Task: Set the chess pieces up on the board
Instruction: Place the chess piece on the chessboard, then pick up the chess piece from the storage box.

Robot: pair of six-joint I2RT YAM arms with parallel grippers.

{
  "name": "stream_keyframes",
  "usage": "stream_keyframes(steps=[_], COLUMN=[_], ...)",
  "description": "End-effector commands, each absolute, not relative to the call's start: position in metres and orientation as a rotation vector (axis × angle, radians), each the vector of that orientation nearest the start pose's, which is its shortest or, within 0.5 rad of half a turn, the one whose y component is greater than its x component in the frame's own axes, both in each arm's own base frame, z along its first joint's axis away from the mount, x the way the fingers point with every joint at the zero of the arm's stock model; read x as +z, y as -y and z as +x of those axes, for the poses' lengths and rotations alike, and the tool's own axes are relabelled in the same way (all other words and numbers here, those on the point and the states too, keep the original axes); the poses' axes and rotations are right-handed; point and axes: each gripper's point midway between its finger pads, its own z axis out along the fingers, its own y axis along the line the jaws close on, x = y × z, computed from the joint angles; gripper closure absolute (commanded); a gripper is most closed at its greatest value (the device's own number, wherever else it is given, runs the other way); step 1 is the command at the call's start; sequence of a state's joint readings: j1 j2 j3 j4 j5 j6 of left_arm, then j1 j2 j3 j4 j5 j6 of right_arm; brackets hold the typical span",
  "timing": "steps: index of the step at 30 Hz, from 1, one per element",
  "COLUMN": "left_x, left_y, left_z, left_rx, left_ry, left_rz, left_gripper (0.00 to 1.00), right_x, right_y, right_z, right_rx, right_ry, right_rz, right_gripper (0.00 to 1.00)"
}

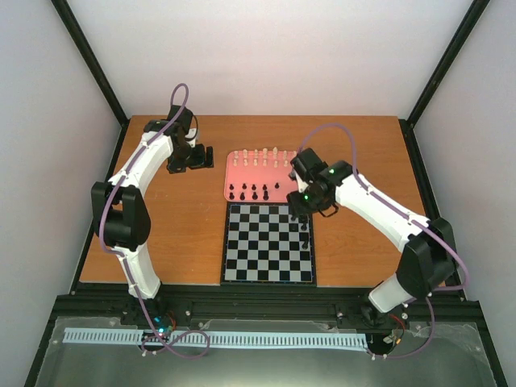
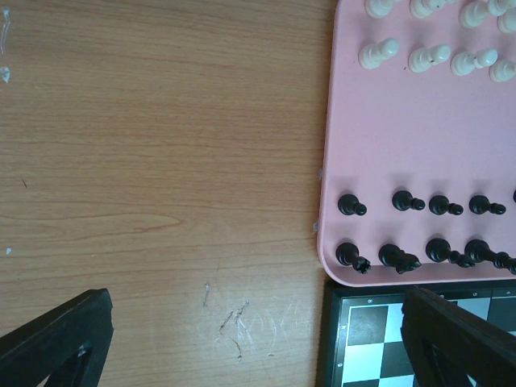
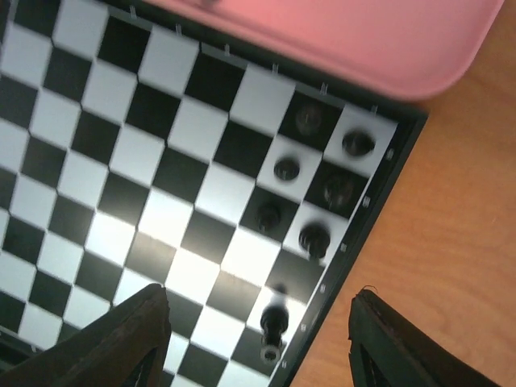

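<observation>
So the left gripper (image 2: 256,310) is spread wide, one dark finger (image 2: 56,339) in each bottom corner, with bare wooden table (image 2: 161,161) between them and ahead. Out past the right-side finger is the pink tray (image 2: 387,137). It has two rows of black pieces (image 2: 407,201) on the end nearest the gripper and cream-white pieces (image 2: 427,56) farther off. A corner of the board (image 2: 363,322) pokes out right by that same finger, just beside the tray's near edge.

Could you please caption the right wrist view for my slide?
Open right gripper over the board's corner, where several black chess pieces stand near the pink tray.
</observation>
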State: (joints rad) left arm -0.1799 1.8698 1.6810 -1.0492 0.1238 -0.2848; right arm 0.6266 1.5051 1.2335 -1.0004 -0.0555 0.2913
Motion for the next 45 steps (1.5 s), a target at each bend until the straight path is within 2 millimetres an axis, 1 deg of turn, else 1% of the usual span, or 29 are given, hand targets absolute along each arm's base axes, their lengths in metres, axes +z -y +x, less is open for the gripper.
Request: stream_keyframes(steps=[1,3,4,8,9,12,16,22,31,35,39,42,45], left_x=[0.164,0.165,0.166,0.167,0.168,0.168,0.166,0.162,0.159,0.159,0.159,0.159,0.159], left_y=[0.098,0.098,0.098,0.098,0.098,0.097,0.098,0.098,0.098,0.098,0.097,0.097,0.097], left_z=[0.421,0.422,0.422,0.423,0.423,0.423,0.424,0.426,0.427,0.427,0.427,0.426,0.427], left_rx=[-0.293,-0.293,-0.294,-0.29,-0.29,-0.285,-0.286,-0.285,-0.283,-0.28,-0.274,-0.27,-0.271], left_ry=[-2.787,-2.784,-2.782,-2.78,-2.78,-2.78,-2.785,-2.794,-2.799,-2.801,-2.801,-2.802,-2.801], left_rz=[-0.123,-0.123,-0.122,-0.12,-0.121,-0.12,-0.12,-0.121,-0.122,-0.122,-0.12,-0.121,-0.122], left_gripper=[0.0,0.0,0.0,0.0,0.0,0.0,0.0,0.0,0.0,0.0,0.0,0.0,0.0], right_x=[0.143,0.144,0.137,0.129,0.131,0.121,0.109,0.095,0.073,0.067,0.061,0.057,0.054], right_y=[-0.204,-0.213,-0.218,-0.237,-0.243,-0.26,-0.279,-0.29,-0.301,-0.308,-0.309,-0.307,-0.306], right_z=[0.294,0.316,0.327,0.366,0.376,0.39,0.396,0.398,0.392,0.391,0.39,0.392,0.393], right_rx=[0.222,0.231,0.228,0.245,0.266,0.326,0.423,0.456,0.487,0.499,0.486,0.459,0.438], right_ry=[-2.807,-2.793,-2.801,-2.774,-2.757,-2.763,-2.776,-2.802,-2.855,-2.864,-2.874,-2.881,-2.892], right_rz=[-0.513,-0.521,-0.532,-0.541,-0.542,-0.577,-0.623,-0.671,-0.715,-0.73,-0.732,-0.728,-0.726], right_gripper=[0.39,0.4,0.41,0.45,0.46,0.49,0.52,0.54,0.55,0.56,0.56,0.61,0.64])
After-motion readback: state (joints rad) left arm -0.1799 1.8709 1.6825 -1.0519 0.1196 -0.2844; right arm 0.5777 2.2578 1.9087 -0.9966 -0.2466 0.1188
